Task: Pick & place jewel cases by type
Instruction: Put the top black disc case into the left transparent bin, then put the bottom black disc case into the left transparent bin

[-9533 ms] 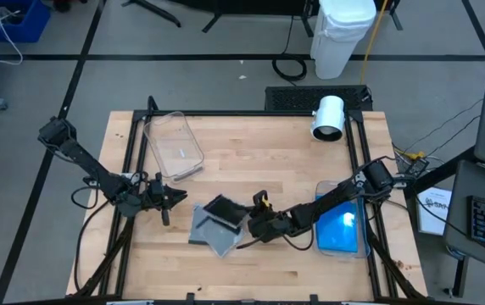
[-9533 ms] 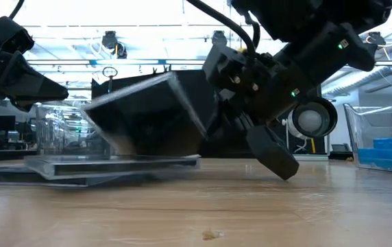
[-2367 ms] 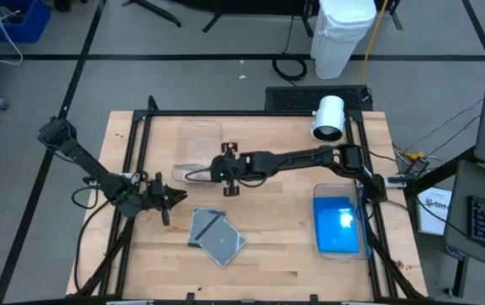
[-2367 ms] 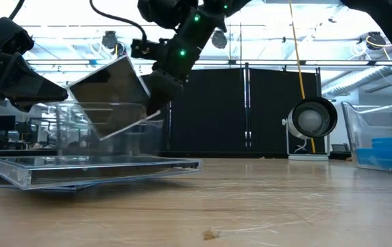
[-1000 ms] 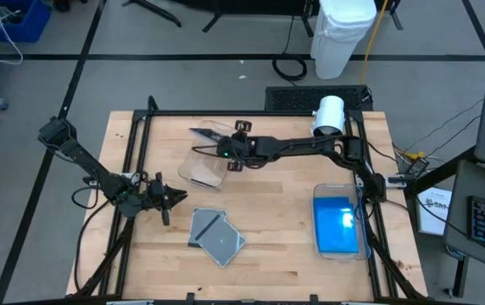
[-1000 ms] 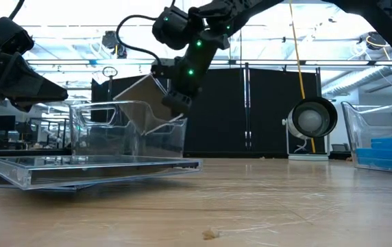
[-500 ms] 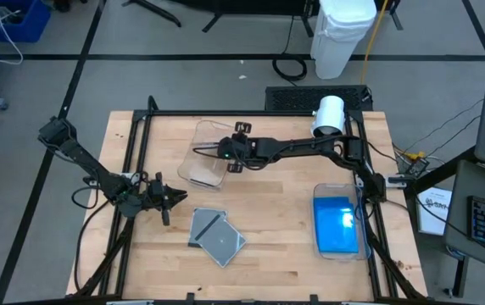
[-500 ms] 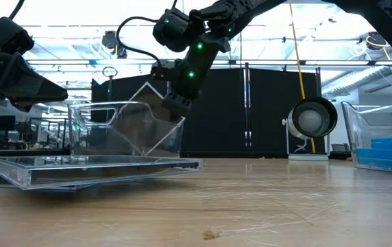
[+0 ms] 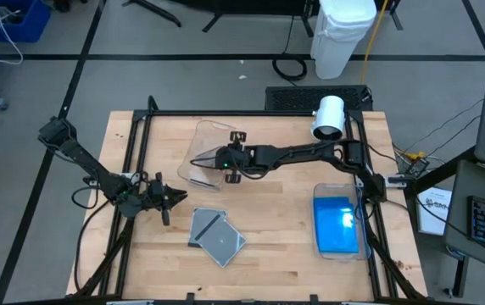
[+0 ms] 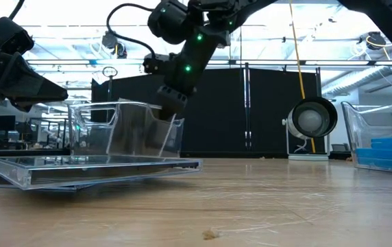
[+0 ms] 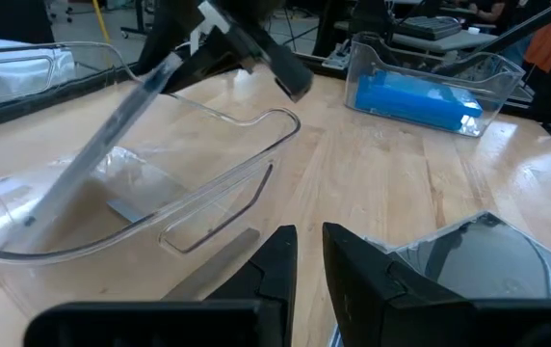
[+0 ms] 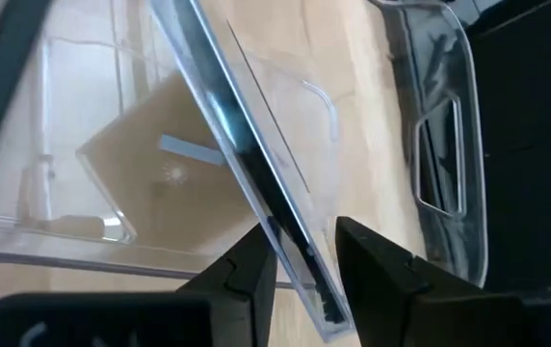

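Observation:
My right gripper (image 9: 218,158) reaches from the table's right over the clear tub (image 9: 202,134) at the table's middle and is shut on a clear-and-dark jewel case (image 12: 242,159). This case slants down inside the tub (image 10: 93,130). No other case lies on the tub's floor. Two more grey cases (image 9: 217,237) lie overlapping on the wood nearer the near edge. My left gripper (image 9: 175,200) waits at the left beside them, its fingers (image 11: 275,265) nearly together, touching nothing. My right gripper (image 12: 304,255) pinches the jewel case across its thin sides at its upper edge (image 12: 293,253), one finger on each flat face. The fingers slant down from the table's right. The case (image 11: 112,125) is tilted with its lower end down inside the tub; whether that end touches the floor is unclear.
A second clear tub (image 9: 340,222) with bright blue cases (image 11: 420,96) stands at the table's right. A white cylinder (image 9: 329,117) sits at the far right corner. Black rails frame the tabletop. Bare wood (image 9: 276,212) lies between the two tubs.
My right gripper has moved up and away from the near edge to the tub, staying shut. The case it holds was near the grey cases earlier and is now slanting inside the tub. The tub has moved to the right.

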### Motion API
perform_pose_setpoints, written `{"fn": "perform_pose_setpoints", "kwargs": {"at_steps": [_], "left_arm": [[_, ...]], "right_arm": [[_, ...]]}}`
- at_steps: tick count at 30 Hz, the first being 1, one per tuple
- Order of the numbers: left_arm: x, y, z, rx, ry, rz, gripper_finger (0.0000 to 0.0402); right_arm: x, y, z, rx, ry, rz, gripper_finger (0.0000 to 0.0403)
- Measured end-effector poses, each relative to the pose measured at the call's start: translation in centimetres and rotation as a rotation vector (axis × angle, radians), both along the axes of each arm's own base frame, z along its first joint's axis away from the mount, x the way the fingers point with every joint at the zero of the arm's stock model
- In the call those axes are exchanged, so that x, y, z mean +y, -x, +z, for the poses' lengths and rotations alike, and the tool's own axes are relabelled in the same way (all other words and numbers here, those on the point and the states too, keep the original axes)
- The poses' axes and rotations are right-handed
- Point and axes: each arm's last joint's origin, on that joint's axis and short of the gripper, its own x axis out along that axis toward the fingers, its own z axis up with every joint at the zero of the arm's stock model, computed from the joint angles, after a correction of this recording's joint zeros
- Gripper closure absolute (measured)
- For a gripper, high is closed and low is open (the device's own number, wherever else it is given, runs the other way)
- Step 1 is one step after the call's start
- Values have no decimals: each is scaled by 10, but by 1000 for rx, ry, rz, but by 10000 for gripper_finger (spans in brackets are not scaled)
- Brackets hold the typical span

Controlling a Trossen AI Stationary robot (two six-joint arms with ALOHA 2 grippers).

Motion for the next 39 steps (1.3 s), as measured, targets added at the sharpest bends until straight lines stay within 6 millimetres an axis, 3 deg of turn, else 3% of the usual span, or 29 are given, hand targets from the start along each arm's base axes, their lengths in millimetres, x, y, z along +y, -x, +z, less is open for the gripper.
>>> {"fn": "perform_pose_setpoints", "kwargs": {"at_steps": [11, 19, 31, 39], "left_arm": [[0, 0, 0, 0, 0, 0, 339], [0, 0, 0, 0, 0, 0, 339], [0, 0, 0, 0, 0, 0, 339], [0, 0, 0, 0, 0, 0, 339]], "right_arm": [[21, -8, 4, -62, -14, 99, 301], [25, -18, 13, -215, -128, 230, 302], [24, -23, 19, -287, -113, 241, 309], [51, -21, 22, -281, -186, 335, 309]]}}
